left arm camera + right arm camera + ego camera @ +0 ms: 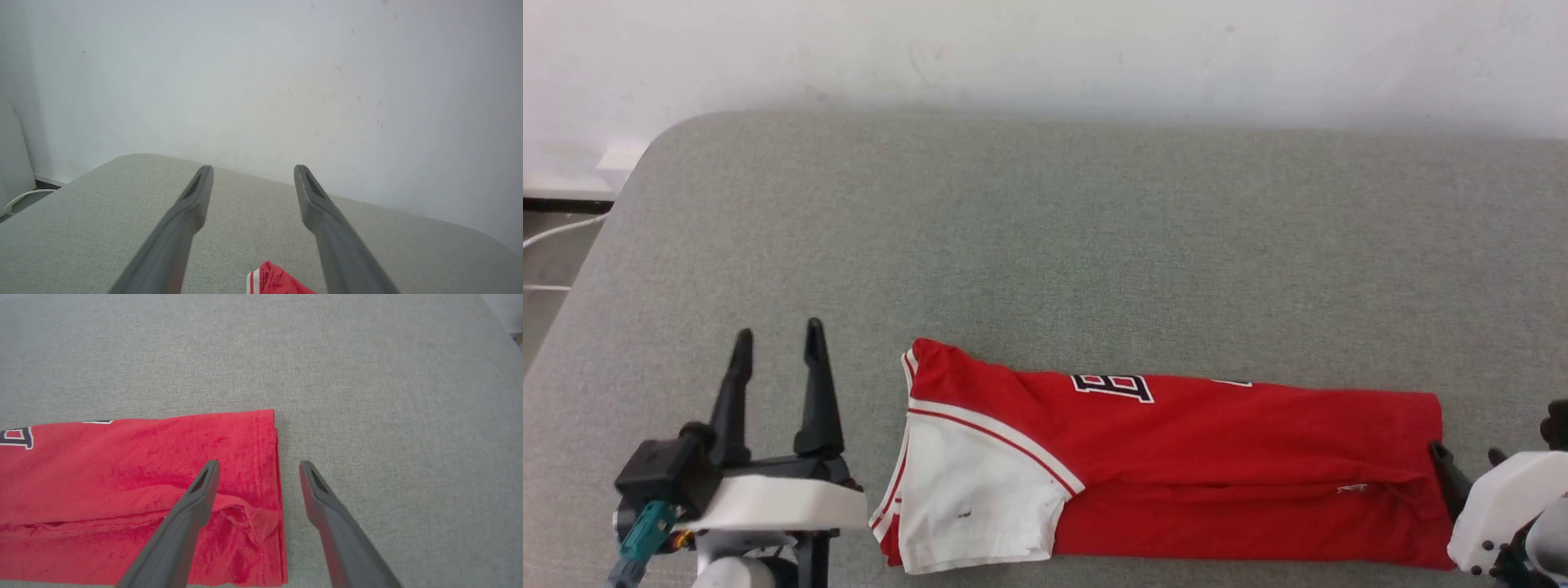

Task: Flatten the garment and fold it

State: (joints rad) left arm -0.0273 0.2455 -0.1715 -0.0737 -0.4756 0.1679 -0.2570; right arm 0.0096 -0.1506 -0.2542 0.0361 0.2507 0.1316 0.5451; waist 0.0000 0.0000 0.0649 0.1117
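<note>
A white wall (1045, 49) is backing the grey padded table (1094, 245), with a white cable (556, 233) trailing at far left. The garment (1176, 457) is lying folded lengthwise at lower centre (white sleeve leftward). The left gripper (778, 330) is standing spread and empty beside the sleeve. The right gripper (1466, 451) is spanning the hem at lower right, fingers apart and gripping nothing.

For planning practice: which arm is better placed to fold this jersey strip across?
Likely the right gripper: open, straddling the garment at its hem; the left gripper stands apart beside the sleeve.
</note>
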